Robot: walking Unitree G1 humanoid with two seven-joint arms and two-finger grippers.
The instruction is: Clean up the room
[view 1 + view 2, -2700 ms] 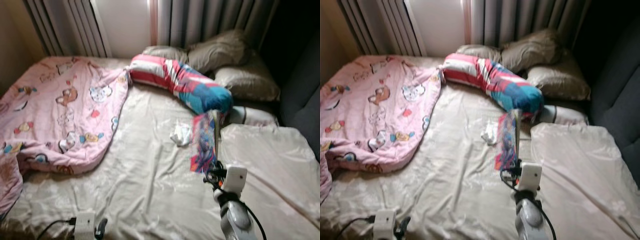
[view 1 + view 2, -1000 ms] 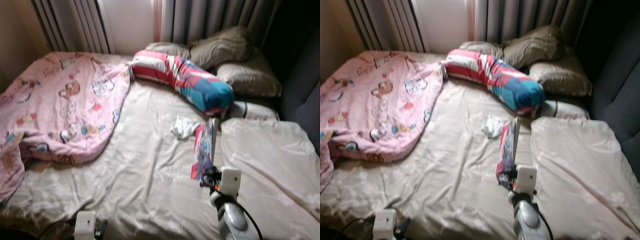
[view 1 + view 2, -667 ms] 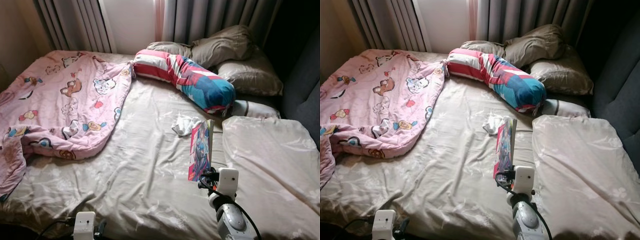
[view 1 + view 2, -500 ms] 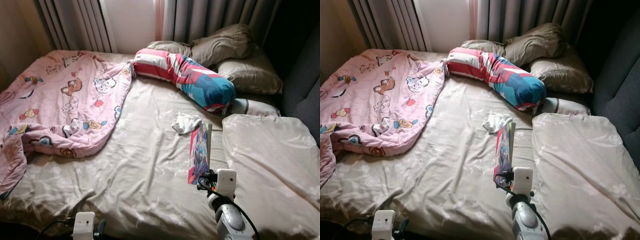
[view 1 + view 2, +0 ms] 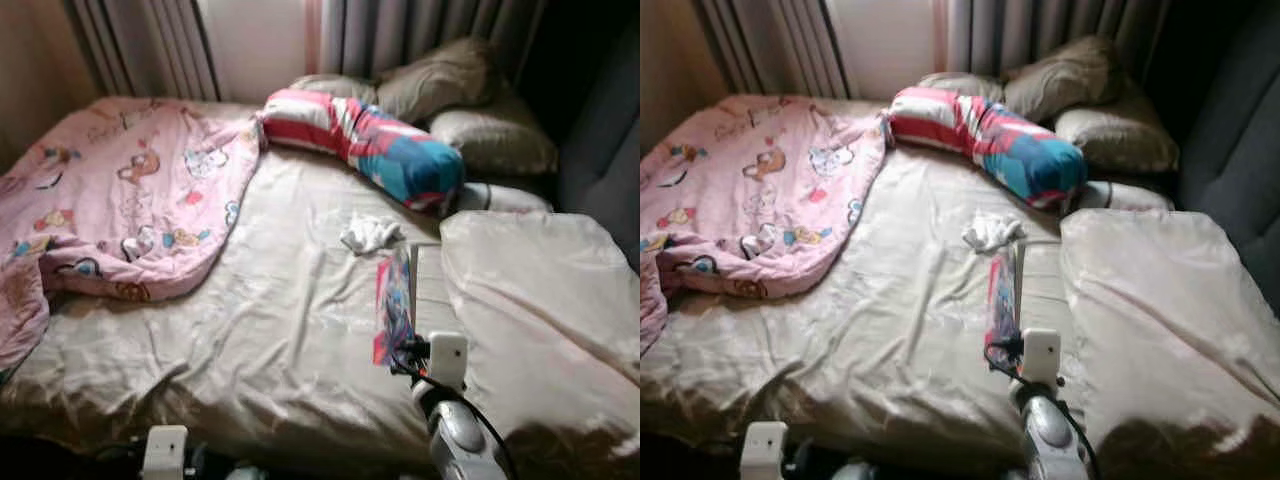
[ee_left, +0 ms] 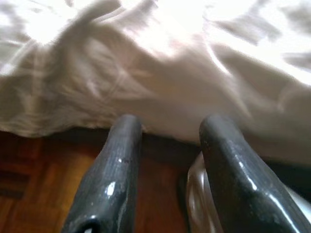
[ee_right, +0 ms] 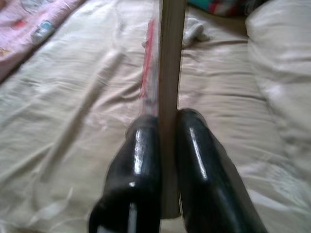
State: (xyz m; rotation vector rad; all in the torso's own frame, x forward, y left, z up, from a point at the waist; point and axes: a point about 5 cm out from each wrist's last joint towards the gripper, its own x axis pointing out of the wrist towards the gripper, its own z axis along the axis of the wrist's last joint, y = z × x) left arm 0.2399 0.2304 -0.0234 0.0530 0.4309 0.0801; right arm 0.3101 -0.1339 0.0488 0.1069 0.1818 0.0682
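Note:
A thin book with a bright pink and blue cover stands on edge above the beige bed sheet, held from below by my right gripper. In the right wrist view the two black fingers are shut on the book's lower edge. A crumpled white cloth lies on the sheet just beyond the book. My left gripper hangs low at the bed's near edge, open, with nothing between its fingers, over the wooden floor.
A pink cartoon-print blanket covers the bed's left side. A striped red, white and blue bolster lies across the head, with brown pillows behind it. A pale duvet is heaped at the right. Curtains hang behind.
The whole view has shifted and blurred, so the camera moved; the bed's near edge now sits higher in the picture. The book stays upright in my right gripper.

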